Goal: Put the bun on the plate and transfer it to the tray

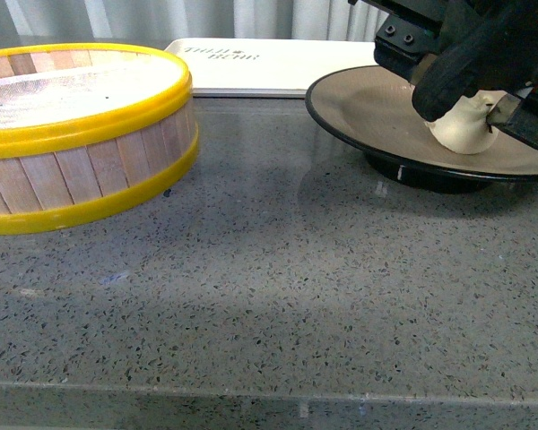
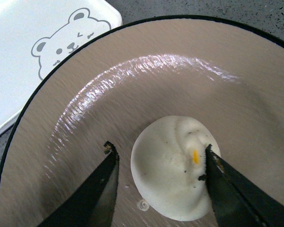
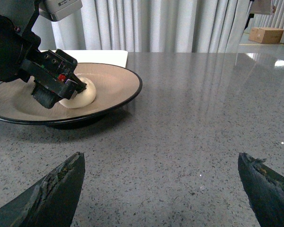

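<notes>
The white bun [image 1: 466, 132] lies on the tan, black-rimmed plate [image 1: 368, 103] at the right back of the counter. My left gripper [image 2: 158, 146] hangs over the plate, open, with the bun [image 2: 173, 175] between its fingers. One finger [image 2: 227, 184] touches the bun's side; the other stands apart from it. The cream tray [image 1: 251, 67] with a bear drawing [image 2: 61, 45] lies just behind the plate [image 2: 180, 71]. My right gripper [image 3: 160, 154] is open over bare counter, some way from the plate [image 3: 118, 90] and bun [image 3: 84, 97], nothing between its fingers.
A yellow-rimmed wooden steamer basket [image 1: 81, 134] stands at the left back of the grey speckled counter [image 1: 278, 296]. Curtains hang behind the tray. A cardboard box [image 3: 266, 34] sits far off beyond the counter.
</notes>
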Robot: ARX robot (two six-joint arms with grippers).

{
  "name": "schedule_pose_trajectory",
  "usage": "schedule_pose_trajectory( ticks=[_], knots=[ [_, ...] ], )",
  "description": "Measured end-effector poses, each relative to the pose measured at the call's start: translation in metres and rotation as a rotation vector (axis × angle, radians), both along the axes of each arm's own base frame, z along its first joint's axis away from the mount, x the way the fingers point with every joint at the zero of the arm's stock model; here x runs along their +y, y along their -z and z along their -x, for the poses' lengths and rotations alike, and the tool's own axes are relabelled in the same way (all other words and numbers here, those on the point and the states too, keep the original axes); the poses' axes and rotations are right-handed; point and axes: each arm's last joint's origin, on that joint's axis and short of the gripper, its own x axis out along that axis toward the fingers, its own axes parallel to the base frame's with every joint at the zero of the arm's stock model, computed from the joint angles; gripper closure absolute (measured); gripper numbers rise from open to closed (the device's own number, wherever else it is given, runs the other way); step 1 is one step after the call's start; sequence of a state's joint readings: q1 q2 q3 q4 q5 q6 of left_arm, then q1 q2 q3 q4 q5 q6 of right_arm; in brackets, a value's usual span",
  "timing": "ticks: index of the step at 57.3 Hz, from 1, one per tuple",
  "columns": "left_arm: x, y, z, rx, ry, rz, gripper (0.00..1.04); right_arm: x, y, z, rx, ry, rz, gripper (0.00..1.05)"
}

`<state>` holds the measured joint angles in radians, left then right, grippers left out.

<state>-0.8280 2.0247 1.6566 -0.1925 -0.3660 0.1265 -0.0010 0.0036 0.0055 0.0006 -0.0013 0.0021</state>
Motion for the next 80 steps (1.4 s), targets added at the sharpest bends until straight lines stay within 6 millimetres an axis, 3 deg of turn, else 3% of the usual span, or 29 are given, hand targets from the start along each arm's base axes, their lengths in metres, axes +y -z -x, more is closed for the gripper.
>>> schedule_pose_trajectory(
  ticks=[5, 17, 30, 50, 61, 70, 75, 80],
  knots=[
    [0.000, 0.000, 0.000, 0.001, -0.002, -0.001, 0.31, 0.000, 0.000, 0.000, 0.000, 0.000, 0.000, 0.08],
    [0.001, 0.000, 0.000, 0.010, -0.003, -0.004, 0.05, 0.000, 0.000, 0.000, 0.000, 0.000, 0.000, 0.08],
    [0.007, -0.014, -0.002, -0.001, -0.011, 0.018, 0.07, 0.000, 0.000, 0.000, 0.000, 0.000, 0.000, 0.08],
    [0.040, -0.064, 0.007, -0.053, -0.014, 0.131, 0.07, 0.000, 0.000, 0.000, 0.000, 0.000, 0.000, 0.08],
    [0.078, -0.097, 0.032, -0.129, -0.011, 0.208, 0.07, 0.000, 0.000, 0.000, 0.000, 0.000, 0.000, 0.08],
    [0.128, -0.119, 0.063, -0.209, -0.032, 0.282, 0.07, 0.000, 0.000, 0.000, 0.000, 0.000, 0.000, 0.08],
    [0.168, -0.127, 0.085, -0.246, -0.065, 0.317, 0.07, 0.000, 0.000, 0.000, 0.000, 0.000, 0.000, 0.08],
    [0.224, -0.125, 0.112, -0.276, -0.139, 0.341, 0.07, 0.000, 0.000, 0.000, 0.000, 0.000, 0.000, 0.08]
  ],
)
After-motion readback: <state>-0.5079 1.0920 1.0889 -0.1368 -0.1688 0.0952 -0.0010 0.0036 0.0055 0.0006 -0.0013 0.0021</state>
